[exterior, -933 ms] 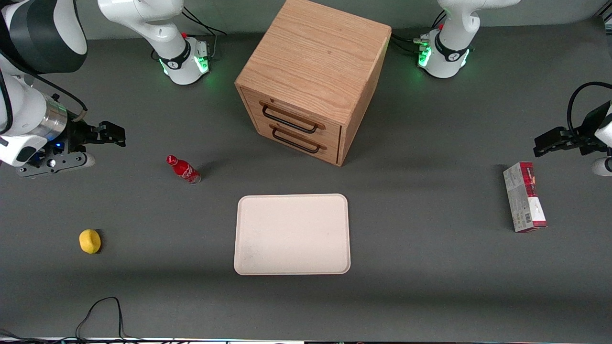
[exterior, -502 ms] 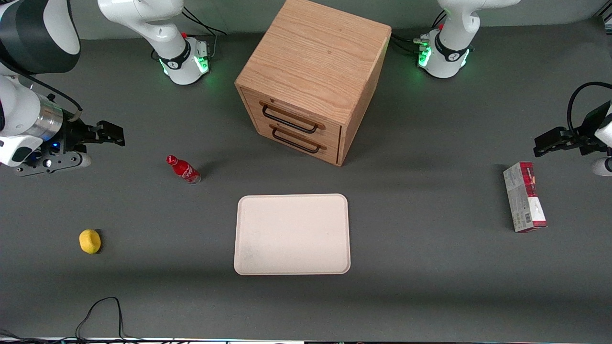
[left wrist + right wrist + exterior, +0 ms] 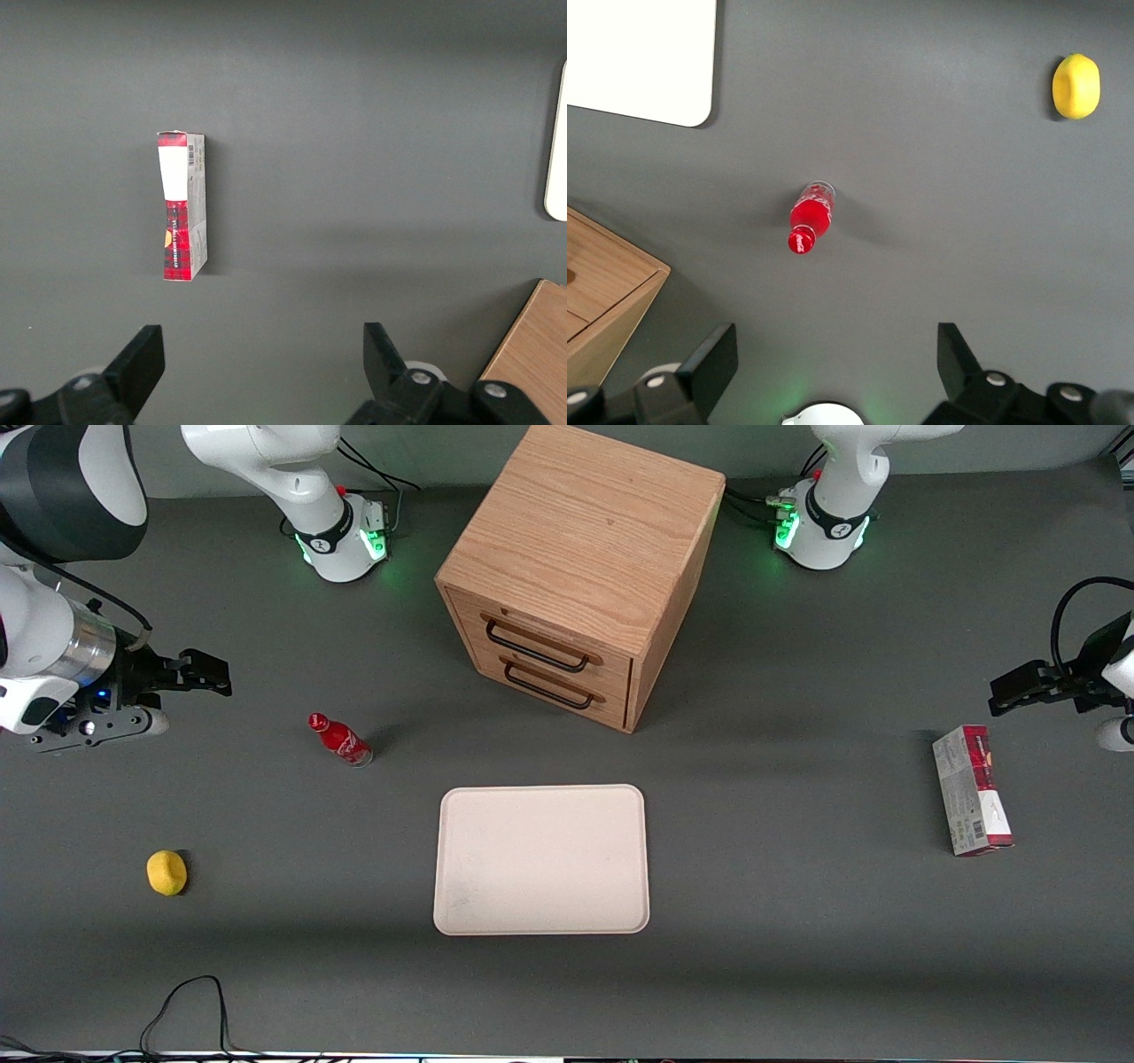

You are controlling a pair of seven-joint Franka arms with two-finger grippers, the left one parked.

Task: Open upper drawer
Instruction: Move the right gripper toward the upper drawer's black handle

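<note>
The front view looks steeply down from high up, taking in the whole grey table (image 3: 797,974). The right wrist view looks straight down past the spread black gripper (image 3: 833,372), closer in, sharing the red plastic bottle (image 3: 809,216), yellow lemon (image 3: 1075,85) and oak-wood cabinet (image 3: 602,292) with the front view.

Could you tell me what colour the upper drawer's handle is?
Black, clearest in the front view: the upper drawer's handle.
</note>
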